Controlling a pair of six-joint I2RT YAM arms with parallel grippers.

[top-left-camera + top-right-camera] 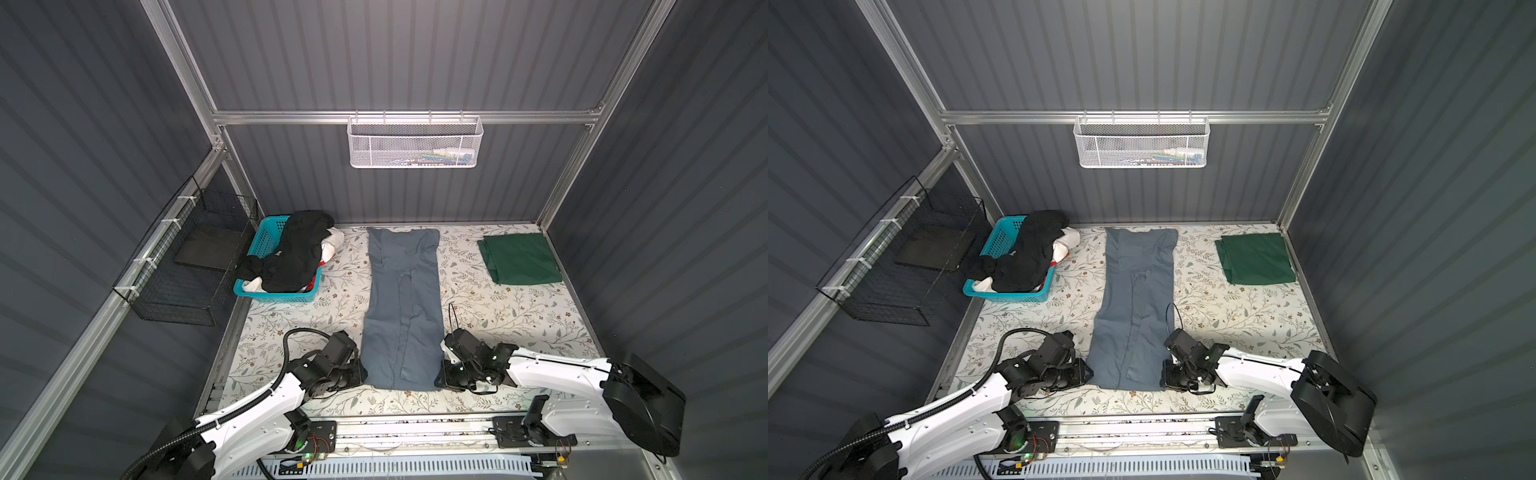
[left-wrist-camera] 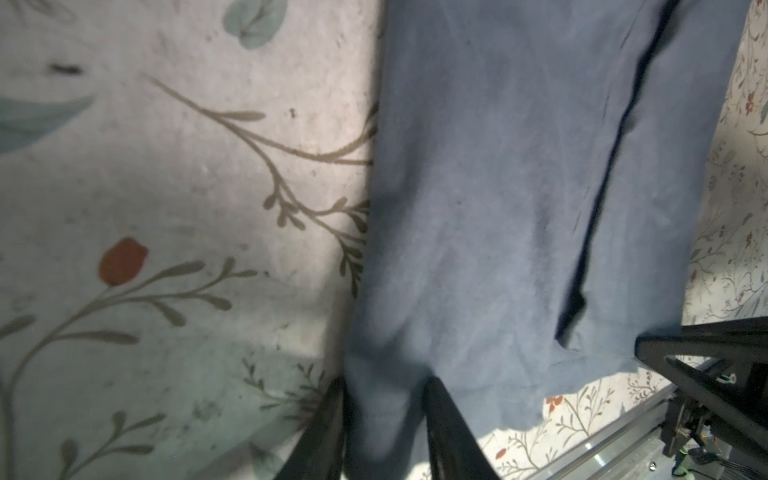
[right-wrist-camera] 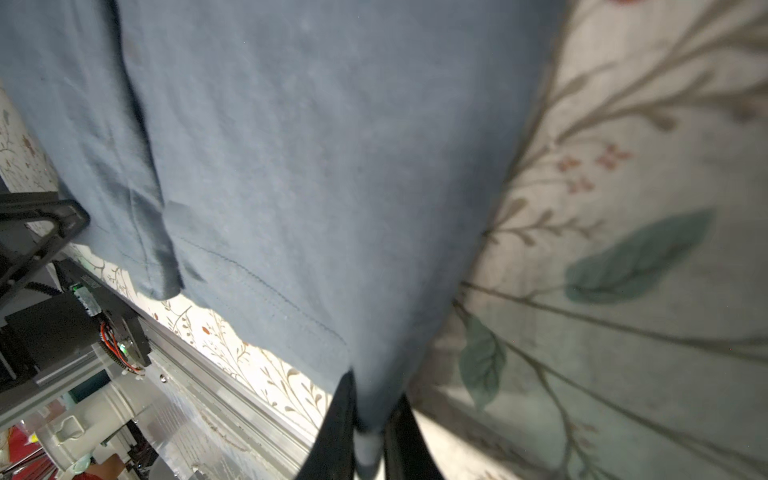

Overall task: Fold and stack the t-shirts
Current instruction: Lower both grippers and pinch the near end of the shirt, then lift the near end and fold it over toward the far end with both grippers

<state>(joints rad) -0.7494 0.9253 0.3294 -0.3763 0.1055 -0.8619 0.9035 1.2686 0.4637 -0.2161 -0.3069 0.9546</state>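
Both top views high, looking down on whole table, wrist views close — sharing blue-grey shirt

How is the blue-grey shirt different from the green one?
The blue-grey shirt is a long narrow strip down the middle of the table; the green shirt is a small squarish packet by the far right corner. The blue-grey shirt has its near corners between the jaws of the left pincer and the right pincer; nothing touches the green shirt. Both are plain and lie flat on the flowery table.
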